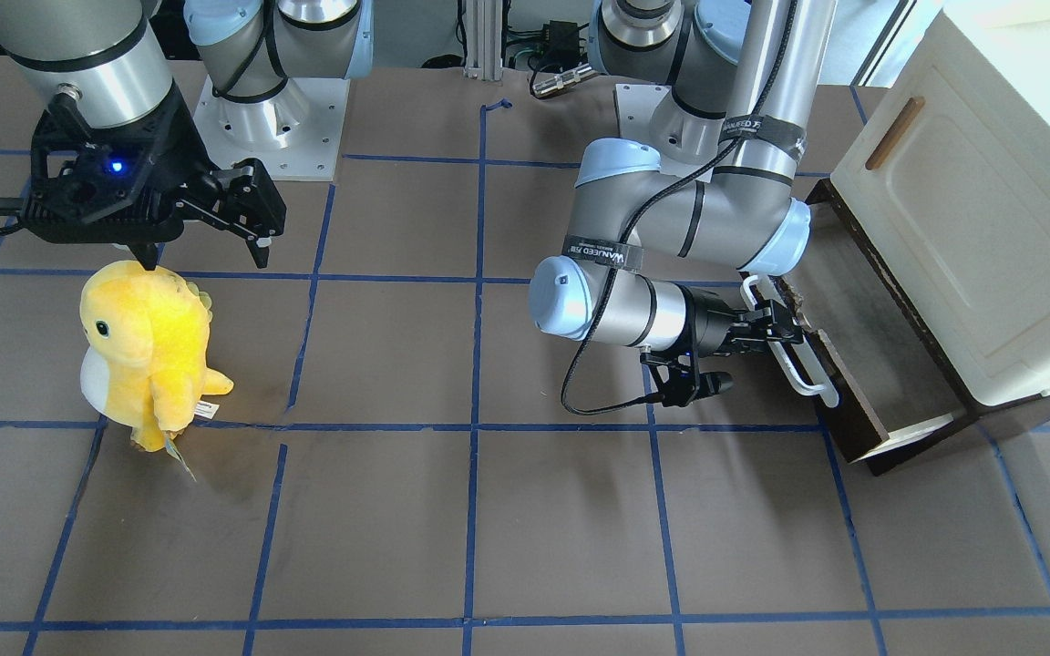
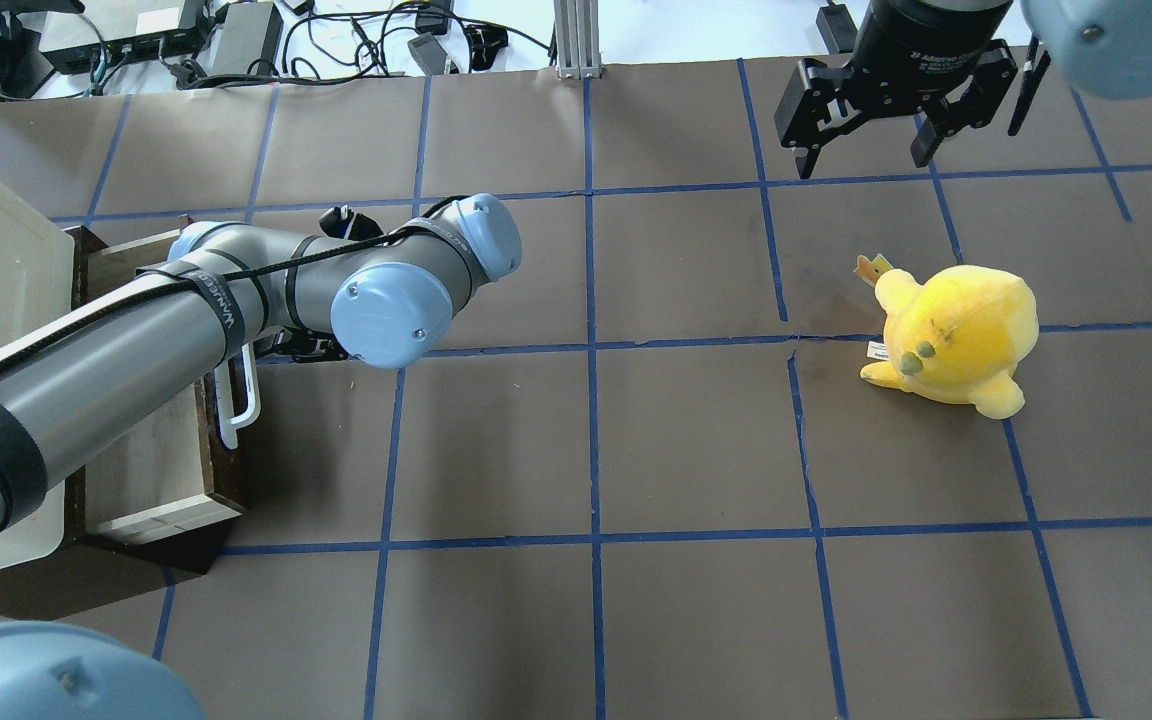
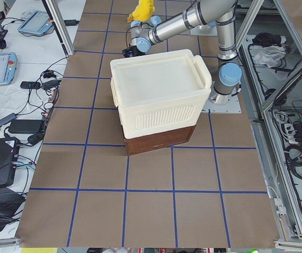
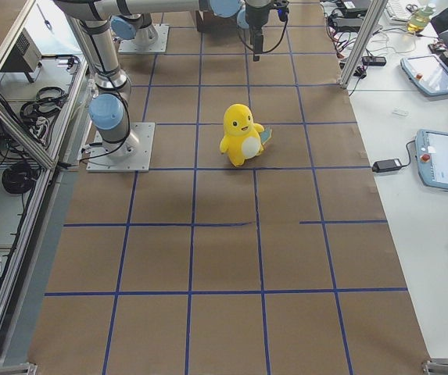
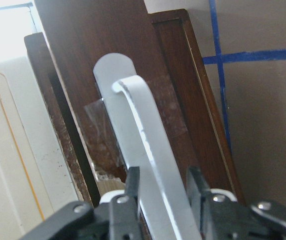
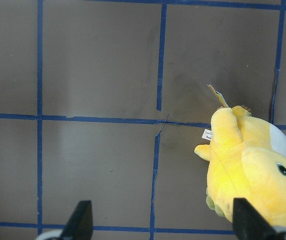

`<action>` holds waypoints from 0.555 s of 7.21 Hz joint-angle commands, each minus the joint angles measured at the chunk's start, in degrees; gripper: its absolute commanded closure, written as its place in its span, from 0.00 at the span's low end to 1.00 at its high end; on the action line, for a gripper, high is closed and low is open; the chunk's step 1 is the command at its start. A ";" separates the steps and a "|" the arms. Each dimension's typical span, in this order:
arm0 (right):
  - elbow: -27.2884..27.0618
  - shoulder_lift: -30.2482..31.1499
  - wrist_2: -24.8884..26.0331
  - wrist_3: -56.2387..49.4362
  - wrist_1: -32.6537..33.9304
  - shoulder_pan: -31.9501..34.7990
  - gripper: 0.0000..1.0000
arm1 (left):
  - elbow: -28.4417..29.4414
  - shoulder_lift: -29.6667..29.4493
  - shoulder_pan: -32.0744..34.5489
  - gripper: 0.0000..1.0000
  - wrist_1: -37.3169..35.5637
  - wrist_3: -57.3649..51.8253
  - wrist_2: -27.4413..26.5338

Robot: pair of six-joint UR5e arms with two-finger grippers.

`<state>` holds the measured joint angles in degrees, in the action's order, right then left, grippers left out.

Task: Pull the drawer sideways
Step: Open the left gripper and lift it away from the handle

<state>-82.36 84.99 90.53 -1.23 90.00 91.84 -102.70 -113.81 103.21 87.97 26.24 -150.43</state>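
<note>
The drawer has a dark brown front and a long white bar handle. It stands partly pulled out from under the cream-white cabinet. My left gripper is opening around the handle. In the left wrist view its fingers sit on either side of the white bar, against the brown front. In the overhead view the drawer's pale inside and handle show below my left arm, which hides the gripper. My right gripper is open and empty, far from the drawer.
A yellow plush toy stands on the table just below my right gripper; it also shows in the overhead view and the right wrist view. The cabinet door has a small wooden handle. Blue tape lines grid the brown table.
</note>
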 commanded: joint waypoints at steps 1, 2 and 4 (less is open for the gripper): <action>0.00 0.00 0.00 0.00 0.00 0.00 0.00 | 1.18 0.77 1.36 0.39 -0.34 -1.27 4.75; 0.00 0.00 0.00 0.00 0.00 0.00 0.00 | 3.53 1.30 3.81 0.39 -0.34 -1.63 8.62; 0.00 0.00 0.00 0.00 0.00 0.00 0.00 | 6.62 3.67 7.52 0.39 -0.34 -3.30 21.84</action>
<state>-82.35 84.99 90.53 -1.23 90.00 91.85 -97.85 -111.50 108.68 87.63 23.84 -137.50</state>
